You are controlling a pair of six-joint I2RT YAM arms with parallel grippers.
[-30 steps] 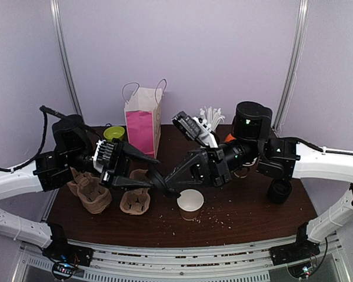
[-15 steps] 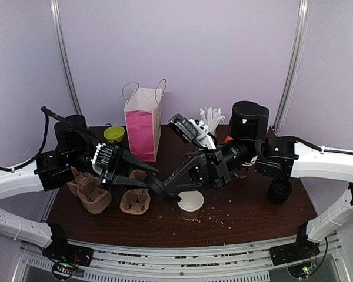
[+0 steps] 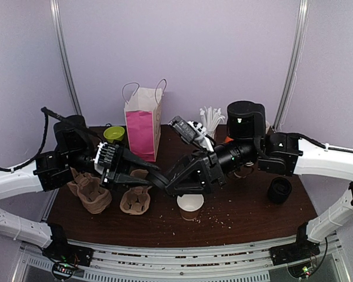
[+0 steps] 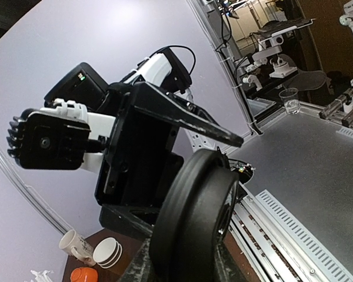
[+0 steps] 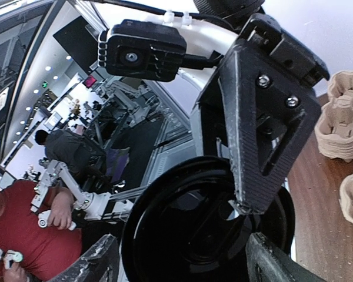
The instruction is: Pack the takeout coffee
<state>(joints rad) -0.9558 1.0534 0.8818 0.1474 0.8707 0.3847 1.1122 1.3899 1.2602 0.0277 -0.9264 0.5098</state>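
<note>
Top external view: we log one brown paper cup (image 3: 190, 204), unlidded, near the centre of the table's (image 3: 253, 217) front edge.
Held item: black lid (image 4: 191, 217), edge-on, off the table.
Left gripper (image 3: 159, 175): clamped on the lid.
Right gripper (image 3: 172, 179): released, jaws spread either side of the lid.

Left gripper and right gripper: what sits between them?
A round black lid, pinched by the left gripper; the right gripper is open. Both wrist views show it; the top view shows it edge-on.

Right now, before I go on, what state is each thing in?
left gripper: shut on the lid
right gripper: open, fingers either side of the lid
lid: held on edge
cup: upright, uncovered
bag: upright, top open
carriers: empty
</note>
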